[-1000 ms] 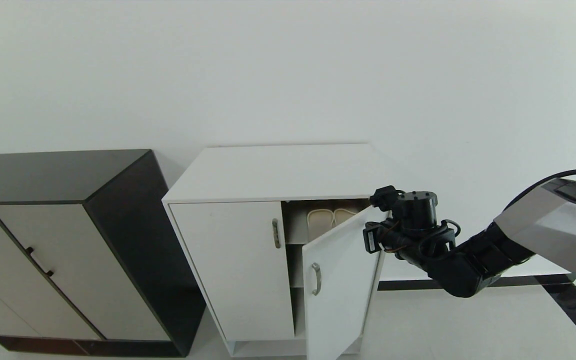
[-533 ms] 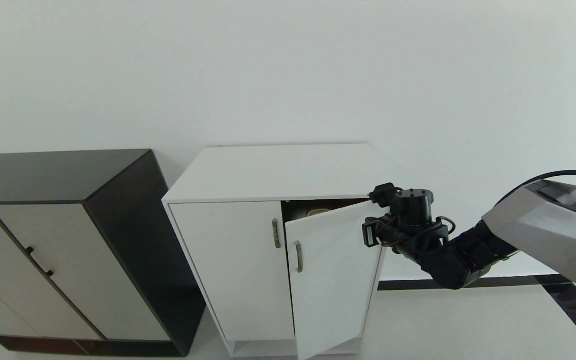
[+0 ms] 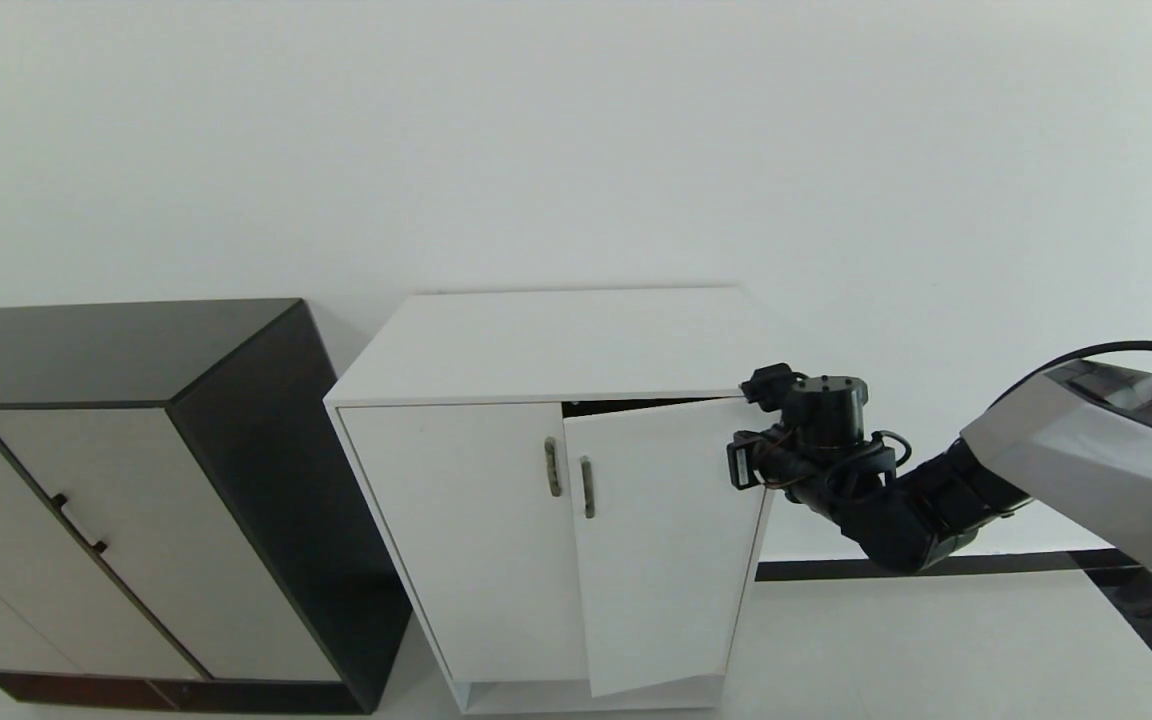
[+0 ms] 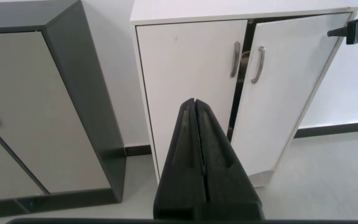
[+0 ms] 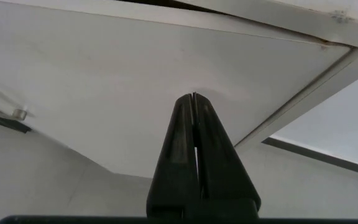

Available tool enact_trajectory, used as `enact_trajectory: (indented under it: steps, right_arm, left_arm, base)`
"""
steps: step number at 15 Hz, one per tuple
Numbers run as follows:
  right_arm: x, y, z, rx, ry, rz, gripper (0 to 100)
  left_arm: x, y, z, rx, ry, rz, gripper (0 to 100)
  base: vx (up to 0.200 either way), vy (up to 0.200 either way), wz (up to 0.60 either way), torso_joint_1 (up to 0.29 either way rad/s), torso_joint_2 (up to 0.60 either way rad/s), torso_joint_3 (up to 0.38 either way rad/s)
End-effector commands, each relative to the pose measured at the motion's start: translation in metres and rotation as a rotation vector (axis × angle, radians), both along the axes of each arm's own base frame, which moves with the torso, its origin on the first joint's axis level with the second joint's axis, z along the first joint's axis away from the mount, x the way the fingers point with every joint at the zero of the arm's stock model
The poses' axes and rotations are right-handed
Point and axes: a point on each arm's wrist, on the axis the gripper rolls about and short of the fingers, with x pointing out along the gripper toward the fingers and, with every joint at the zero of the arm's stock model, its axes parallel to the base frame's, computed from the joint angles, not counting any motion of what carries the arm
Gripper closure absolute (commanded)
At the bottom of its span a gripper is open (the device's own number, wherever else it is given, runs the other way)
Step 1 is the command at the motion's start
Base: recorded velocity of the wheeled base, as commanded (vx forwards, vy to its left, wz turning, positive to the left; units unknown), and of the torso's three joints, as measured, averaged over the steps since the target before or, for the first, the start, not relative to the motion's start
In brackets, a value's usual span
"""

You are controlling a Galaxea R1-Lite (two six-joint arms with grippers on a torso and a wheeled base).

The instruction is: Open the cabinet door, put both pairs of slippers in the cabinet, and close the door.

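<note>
The white cabinet (image 3: pixel 556 340) stands against the wall with its left door (image 3: pixel 466 540) shut. Its right door (image 3: pixel 666 540) is almost shut, leaving a thin dark gap along its top edge and beside its handle (image 3: pixel 588 487). My right gripper (image 5: pixel 194 96) is shut, with its tip pressed flat against the face of the right door near the upper hinge-side corner (image 3: pixel 741 415). My left gripper (image 4: pixel 194 102) is shut on nothing. It hangs low, out in front of the cabinet, pointing at the left door (image 4: pixel 188 74).
A black cabinet with grey doors (image 3: pixel 236 420) stands close to the left of the white one. To the right lies bare floor with a black stripe (image 3: pixel 1036 565) along the wall.
The right door has swung from about half open to nearly shut as my right arm pushed it toward the cabinet. The pale slippers on the upper shelf went out of sight behind it.
</note>
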Motion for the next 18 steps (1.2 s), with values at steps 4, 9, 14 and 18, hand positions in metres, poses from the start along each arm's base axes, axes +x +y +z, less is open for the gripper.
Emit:
enact_trajectory:
  steps: [4,9,14,18]
  right_arm:
    - [0.011,-0.007,-0.010,-0.005,0.009,-0.026,100]
    - [0.017,-0.009,-0.010,0.006,0.000,-0.040,100]
    - [0.016,0.001,-0.003,0.070,-0.009,-0.037,100]
    - [0.016,0.001,-0.004,0.068,-0.006,-0.037,100]
  left_arm:
    - [0.000,0.000,0.000,0.000,0.000,0.000,100]
    - [0.000,0.000,0.000,0.000,0.000,0.000,100]
    - [0.000,0.000,0.000,0.000,0.000,0.000,100]
    - [0.000,0.000,0.000,0.000,0.000,0.000,100]
  base:
    - [0.000,0.000,0.00,0.000,0.00,0.000]
    - [0.000,0.000,0.00,0.000,0.00,0.000]
    - [0.000,0.000,0.00,0.000,0.00,0.000]
    - [0.000,0.000,0.00,0.000,0.00,0.000]
